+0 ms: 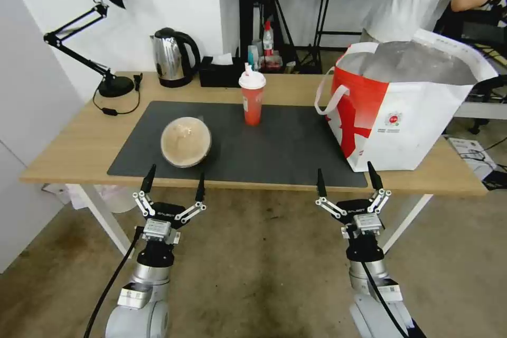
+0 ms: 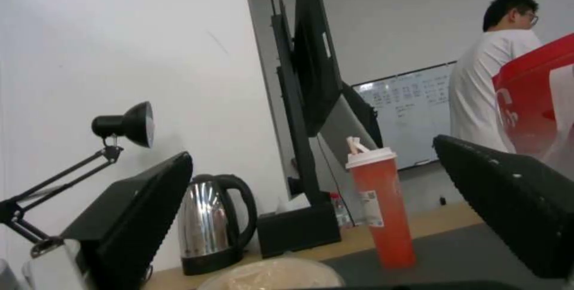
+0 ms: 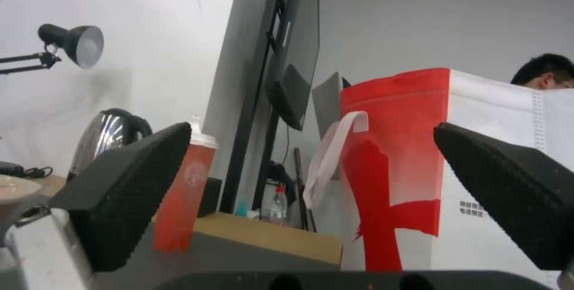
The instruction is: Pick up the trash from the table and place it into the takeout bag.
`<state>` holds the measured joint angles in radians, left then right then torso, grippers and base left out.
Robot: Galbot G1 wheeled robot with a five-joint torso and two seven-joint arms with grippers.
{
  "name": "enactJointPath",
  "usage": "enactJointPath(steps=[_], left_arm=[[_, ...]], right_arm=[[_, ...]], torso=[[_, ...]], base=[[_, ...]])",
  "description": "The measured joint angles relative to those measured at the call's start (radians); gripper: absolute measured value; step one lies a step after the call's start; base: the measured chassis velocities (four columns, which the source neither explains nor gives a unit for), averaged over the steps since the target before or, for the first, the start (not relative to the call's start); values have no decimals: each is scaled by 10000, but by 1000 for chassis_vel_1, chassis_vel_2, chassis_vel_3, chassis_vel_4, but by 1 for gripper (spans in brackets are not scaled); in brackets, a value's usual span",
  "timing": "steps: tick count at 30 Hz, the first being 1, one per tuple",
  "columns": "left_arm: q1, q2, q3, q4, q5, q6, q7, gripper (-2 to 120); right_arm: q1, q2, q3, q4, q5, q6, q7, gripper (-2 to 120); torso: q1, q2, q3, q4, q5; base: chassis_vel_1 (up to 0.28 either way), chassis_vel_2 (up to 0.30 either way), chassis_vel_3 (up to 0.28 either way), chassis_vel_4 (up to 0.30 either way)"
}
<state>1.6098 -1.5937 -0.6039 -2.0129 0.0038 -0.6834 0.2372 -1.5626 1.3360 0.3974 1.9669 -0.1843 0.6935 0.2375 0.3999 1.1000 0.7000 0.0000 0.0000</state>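
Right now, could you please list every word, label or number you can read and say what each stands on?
"GALBOT": on the left gripper and right gripper, faint.
Round logo and small print on the takeout bag: too blurred to read.
Label on the red drink cup: unreadable.
Whiteboard writing: too small.

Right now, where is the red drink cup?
Head view: the red drink cup with white lid stands upright at the dark grey mat's far edge, right of the clear-lidded bowl.

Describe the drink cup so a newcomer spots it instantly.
Start at the dark grey mat on the wooden table. Near the mat's far edge, between the clear-lidded bowl and the takeout bag, stands the drink cup. It is the only tall red thing, with a white lid.
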Motion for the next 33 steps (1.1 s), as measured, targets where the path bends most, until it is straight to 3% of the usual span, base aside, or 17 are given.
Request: enactJointPath(steps=[33], left_arm=[[117,4,-326,-190,-254,-100,-3,100]], right_arm=[[-113,177,-120,178,-434,-36,-40,100]], torso=[[0,0,0,0,0]], base=[[0,0,0,0]])
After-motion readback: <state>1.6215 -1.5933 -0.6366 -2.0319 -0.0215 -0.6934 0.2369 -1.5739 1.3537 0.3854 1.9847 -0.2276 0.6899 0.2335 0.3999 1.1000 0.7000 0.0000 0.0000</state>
